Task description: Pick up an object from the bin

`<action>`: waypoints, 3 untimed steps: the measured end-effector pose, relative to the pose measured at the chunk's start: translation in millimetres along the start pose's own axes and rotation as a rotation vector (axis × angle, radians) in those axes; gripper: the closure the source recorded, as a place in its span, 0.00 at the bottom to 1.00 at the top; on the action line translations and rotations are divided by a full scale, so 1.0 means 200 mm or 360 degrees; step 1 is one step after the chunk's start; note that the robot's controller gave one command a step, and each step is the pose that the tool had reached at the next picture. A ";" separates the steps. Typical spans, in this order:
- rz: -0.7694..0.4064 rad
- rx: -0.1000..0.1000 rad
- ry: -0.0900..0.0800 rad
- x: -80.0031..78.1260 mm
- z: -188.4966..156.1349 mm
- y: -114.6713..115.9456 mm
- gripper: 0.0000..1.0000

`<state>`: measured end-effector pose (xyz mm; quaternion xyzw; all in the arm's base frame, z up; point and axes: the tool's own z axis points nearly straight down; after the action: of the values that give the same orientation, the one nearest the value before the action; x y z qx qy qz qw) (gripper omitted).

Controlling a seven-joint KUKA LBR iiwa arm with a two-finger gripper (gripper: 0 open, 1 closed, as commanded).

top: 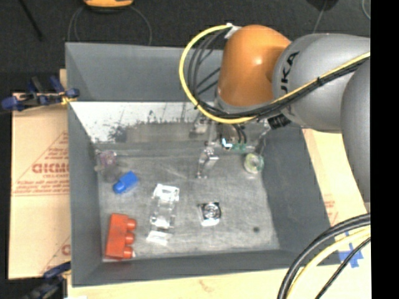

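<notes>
so the claw hangs low over the back middle of the bin, tucked under the arm's orange cover, and honestly I can't tell if it's open or shut from here. Closest to it is a little greenish disc, just to its right near the bin's right wall; it looks round, so no real long axis to call. Nearer the front sits a small silver bit, then to the left a clear plastic piece lying lengthwise front to back. Further left a blue piece lies on a diagonal, and a red block in the front left corner runs front to back
</notes>
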<state>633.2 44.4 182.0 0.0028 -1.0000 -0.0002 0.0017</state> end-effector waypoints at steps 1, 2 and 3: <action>-0.0106 0.0003 -0.0021 0.06 0.49 0.11 0.00; -0.0229 0.0001 -0.0020 0.08 0.27 0.36 0.00; -0.0599 0.0002 -0.0018 0.13 0.53 0.59 0.00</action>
<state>606.9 162.8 76.5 0.1897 -0.9818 0.0002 -0.0040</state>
